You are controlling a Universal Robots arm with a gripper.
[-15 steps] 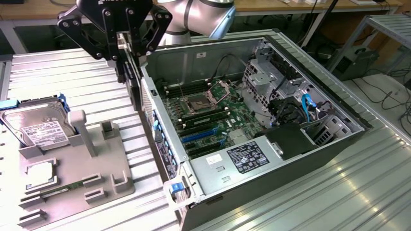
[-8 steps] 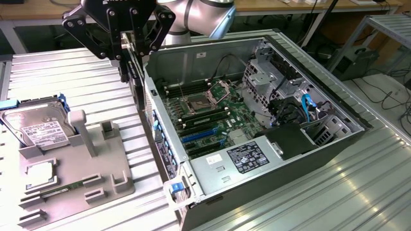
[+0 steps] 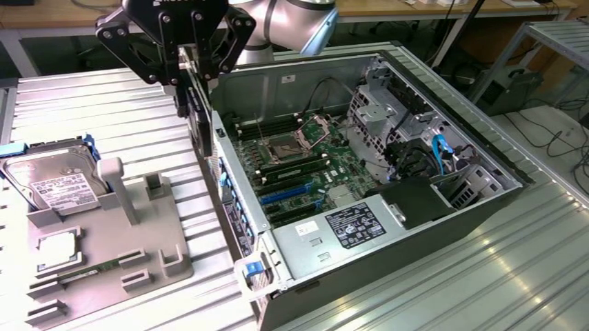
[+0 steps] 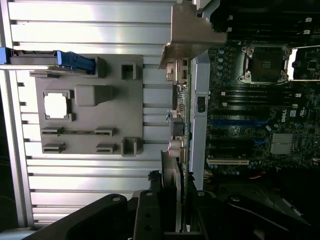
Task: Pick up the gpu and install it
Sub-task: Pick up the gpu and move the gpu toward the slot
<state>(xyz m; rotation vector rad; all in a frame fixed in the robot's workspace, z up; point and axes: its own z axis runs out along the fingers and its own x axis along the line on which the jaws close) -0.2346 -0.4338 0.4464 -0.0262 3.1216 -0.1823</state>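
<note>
ribbed metal counter (image 3: 110,89) in a workshop, carrying an open computer case (image 3: 276,83) that lies on its side with the motherboard (image 3: 294,165) facing up. on the exterior view's left of the case sits a grey holder tray (image 3: 101,255) with a hard drive (image 3: 55,183) standing on edge, a processor chip (image 3: 57,245) and a memory stick (image 3: 92,269). the black tool (image 3: 187,79) hangs above the case wall nearest the tray, its fingers narrowed onto the gpu (image 3: 190,114), which hangs on edge beneath it, clear of the tray and the board. in the wrist view the gpu (image 4: 172,167) runs edge-on out from the tool (image 4: 172,220), with its silver end bracket (image 4: 192,35) at the far end, roughly over the case wall beside the board. by judgement, the pick-up is done and the carry into the case is in hand. seating would call for the card's lower edge to line up along a long expansion slot (image 3: 285,195) and the bracket to meet the case wall, with the card kept square.
</note>
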